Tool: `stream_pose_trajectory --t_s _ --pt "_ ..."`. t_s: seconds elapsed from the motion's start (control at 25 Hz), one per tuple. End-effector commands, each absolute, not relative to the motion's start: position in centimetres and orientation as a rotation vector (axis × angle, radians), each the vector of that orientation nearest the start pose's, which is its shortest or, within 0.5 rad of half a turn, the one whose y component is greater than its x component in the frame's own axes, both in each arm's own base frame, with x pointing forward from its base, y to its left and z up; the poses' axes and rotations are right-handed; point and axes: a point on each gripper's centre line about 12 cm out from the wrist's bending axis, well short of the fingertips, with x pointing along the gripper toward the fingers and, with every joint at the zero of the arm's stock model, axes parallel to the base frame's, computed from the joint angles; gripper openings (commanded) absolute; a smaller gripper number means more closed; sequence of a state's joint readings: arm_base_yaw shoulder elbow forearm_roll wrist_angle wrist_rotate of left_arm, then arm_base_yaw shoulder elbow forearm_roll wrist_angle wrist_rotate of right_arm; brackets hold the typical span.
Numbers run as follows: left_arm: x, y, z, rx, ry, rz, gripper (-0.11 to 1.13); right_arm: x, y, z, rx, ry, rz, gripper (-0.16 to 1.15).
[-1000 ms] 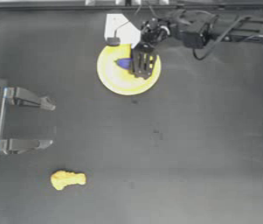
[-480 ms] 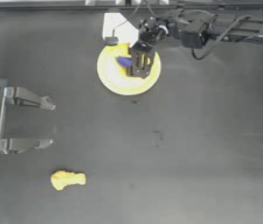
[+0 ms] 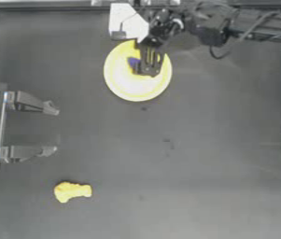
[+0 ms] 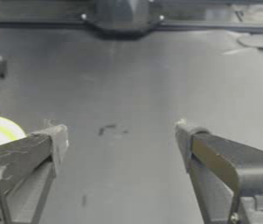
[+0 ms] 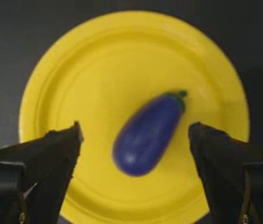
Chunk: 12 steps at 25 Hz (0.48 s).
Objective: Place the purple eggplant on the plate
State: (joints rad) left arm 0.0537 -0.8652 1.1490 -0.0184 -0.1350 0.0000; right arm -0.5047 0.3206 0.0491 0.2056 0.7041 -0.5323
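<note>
— Where do we see the purple eggplant [image 5: 150,136]?
— It lies on the plate [image 5: 87,65], free between the released fingers of the right gripper [image 5: 134,144]. Our left gripper [image 4: 119,144] waits spread at the worktop's left.

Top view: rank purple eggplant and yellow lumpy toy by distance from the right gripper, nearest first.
1. purple eggplant: on the plate, right beside the right gripper, whose jaws are open.
2. yellow lumpy toy: far off, bottom-left of the table.
</note>
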Motion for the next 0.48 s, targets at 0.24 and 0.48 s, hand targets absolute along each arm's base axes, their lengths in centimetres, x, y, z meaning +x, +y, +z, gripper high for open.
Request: stream_pose_trajectory --t_s 0.24,0.48 --pt "21.7 1.3 27.1 -0.017 0.133 0.06 1.03 41.8 -18.4 26.1 -0.015 0.854 -0.115 1.0" --pt "21.4 1.4 27.3 -0.013 0.121 0.067 1.03 39.7 -13.8 27.6 -0.019 0.749 -0.073 1.0"
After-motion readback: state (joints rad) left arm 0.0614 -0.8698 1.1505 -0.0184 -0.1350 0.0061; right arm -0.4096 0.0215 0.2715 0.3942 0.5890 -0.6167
